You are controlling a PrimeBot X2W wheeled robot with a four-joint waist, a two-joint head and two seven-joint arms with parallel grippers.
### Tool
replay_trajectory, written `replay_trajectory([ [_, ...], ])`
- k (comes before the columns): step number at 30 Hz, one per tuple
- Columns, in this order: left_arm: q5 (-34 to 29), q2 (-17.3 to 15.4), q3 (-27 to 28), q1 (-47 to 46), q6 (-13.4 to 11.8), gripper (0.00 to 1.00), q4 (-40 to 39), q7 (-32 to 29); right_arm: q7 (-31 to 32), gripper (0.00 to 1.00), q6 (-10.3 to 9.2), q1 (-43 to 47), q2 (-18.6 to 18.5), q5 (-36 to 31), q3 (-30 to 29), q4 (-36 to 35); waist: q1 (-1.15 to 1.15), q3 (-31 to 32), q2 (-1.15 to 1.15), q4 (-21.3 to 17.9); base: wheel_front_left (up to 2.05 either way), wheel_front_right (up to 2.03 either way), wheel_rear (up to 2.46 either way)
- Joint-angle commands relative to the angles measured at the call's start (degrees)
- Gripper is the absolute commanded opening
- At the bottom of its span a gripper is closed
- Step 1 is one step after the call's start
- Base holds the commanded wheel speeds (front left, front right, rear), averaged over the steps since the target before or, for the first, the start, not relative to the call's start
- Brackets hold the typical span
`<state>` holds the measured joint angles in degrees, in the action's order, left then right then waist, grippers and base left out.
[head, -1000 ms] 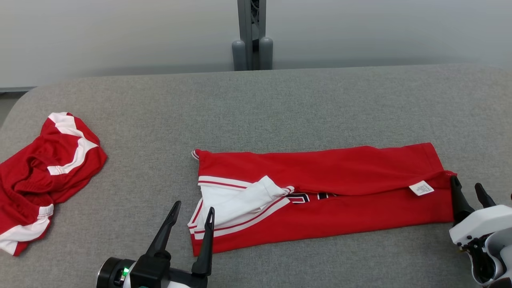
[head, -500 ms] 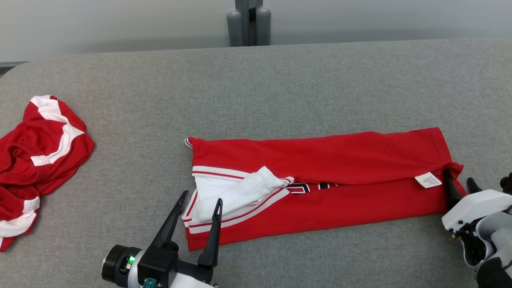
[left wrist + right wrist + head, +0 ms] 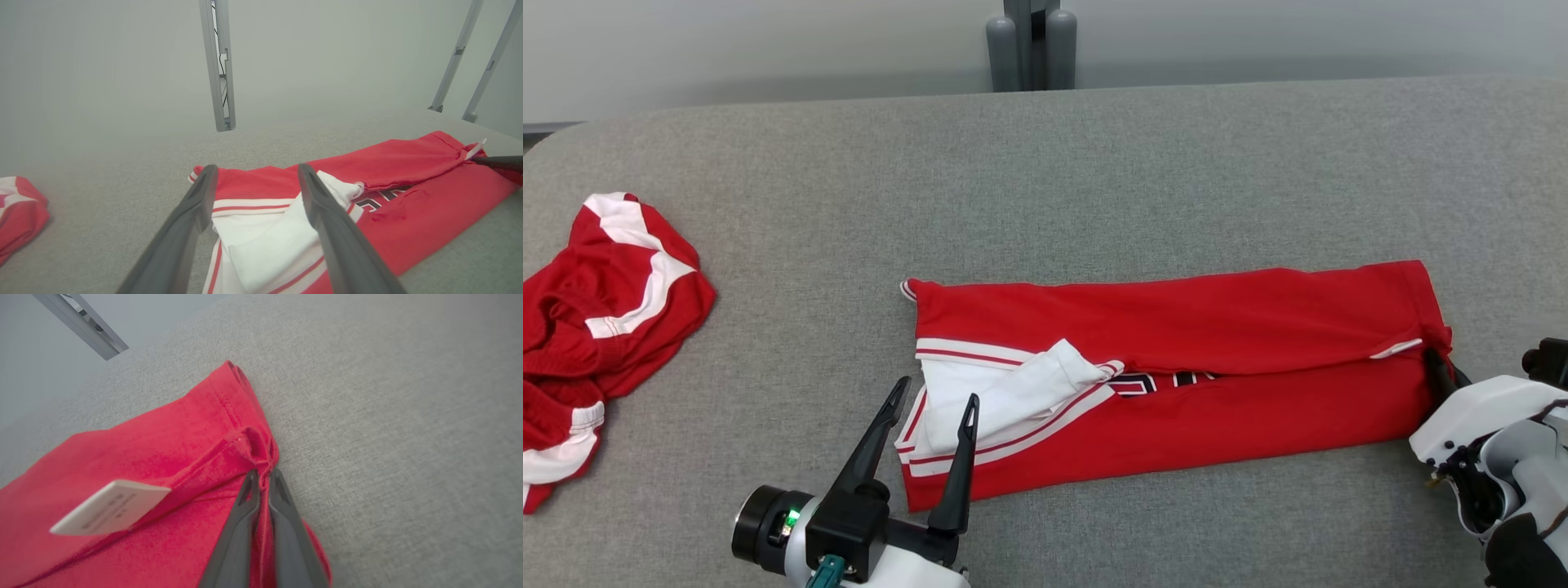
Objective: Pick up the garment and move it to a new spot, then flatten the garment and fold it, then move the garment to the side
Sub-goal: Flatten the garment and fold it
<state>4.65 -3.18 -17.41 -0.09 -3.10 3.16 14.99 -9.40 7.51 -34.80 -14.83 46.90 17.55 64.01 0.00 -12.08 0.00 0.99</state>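
The garment is lying on the grey table, folded lengthwise into a long red band running left to right in front of the robot. At its left end a white panel with red stripes is showing, with one white flap turned over on top. Dark lettering is peeking from under the folded upper edge, too little of it to read. A white label is sticking up near the right end; its print is blurring out, unreadable.

The right gripper is pinching the bunched red hem at the garment's right end, fingers pressed together on the cloth. The left gripper is hovering at the white left end, fingers spread apart, gripping nothing.

A crumpled red-and-white cloth is lying at the table's far left, well apart.
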Motion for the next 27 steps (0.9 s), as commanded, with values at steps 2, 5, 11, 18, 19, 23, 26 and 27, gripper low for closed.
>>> replay_trajectory([
  [2, 0.1, -0.2, 0.3, 0.0, -0.1, 1.0, 0.2, 0.2, -0.9, 0.0, -0.05, 1.5, -1.1, 0.9, 0.5, -0.2, 0.0, 0.9, 0.0, -0.3, 0.0, 0.0, 0.0],
  [5, 0.2, -0.2, 0.4, 0.4, 0.0, 1.0, 0.1, 0.2, -2.3, 0.0, -0.05, 1.2, -3.1, 1.7, 0.6, -1.2, 0.0, 1.8, 0.0, -0.6, 0.0, 0.0, 0.0],
  [11, 0.3, -0.1, 0.2, 0.5, -0.1, 1.0, 0.0, 0.2, -3.7, 0.0, -0.04, -0.6, -7.0, 2.0, 1.3, -2.1, 0.0, 2.9, 0.0, -1.0, 0.0, 0.0, 0.0],
  [18, 0.3, -0.1, 0.1, 0.7, 0.3, 1.0, 0.4, 0.2, -2.3, 0.0, -0.03, -1.4, -9.2, 2.1, 4.1, -5.2, 0.0, 4.0, 0.0, -0.8, 0.0, 0.0, 0.0],
  [19, 0.4, 0.0, 0.1, 0.8, 0.2, 1.0, 0.5, 0.2, -1.8, 0.0, -0.03, -1.1, -9.1, 2.4, 4.5, -6.4, 0.0, 4.2, 0.0, -0.7, 0.0, 0.0, 0.0],
  [23, 0.6, 0.0, 0.0, 1.3, 0.0, 1.0, 0.7, 0.2, -0.3, 0.0, -0.02, 0.1, -8.9, 3.5, 6.3, -11.7, 0.0, 4.8, 0.0, -0.6, 0.0, 0.0, 0.0],
  [26, 0.9, 0.0, -0.1, 1.6, -0.1, 1.0, 0.8, 0.2, 1.6, 0.0, -0.03, 1.6, -9.3, 5.0, 8.1, -18.4, 0.0, 5.6, 0.0, -0.4, 0.0, 0.0, 0.0],
  [27, 1.0, 0.0, -0.2, 1.7, -0.2, 1.0, 0.8, 0.2, 2.4, 0.0, -0.03, 2.2, -9.4, 5.4, 8.6, -20.7, 0.0, 5.8, 0.0, -0.2, 0.0, 0.0, 0.0],
])
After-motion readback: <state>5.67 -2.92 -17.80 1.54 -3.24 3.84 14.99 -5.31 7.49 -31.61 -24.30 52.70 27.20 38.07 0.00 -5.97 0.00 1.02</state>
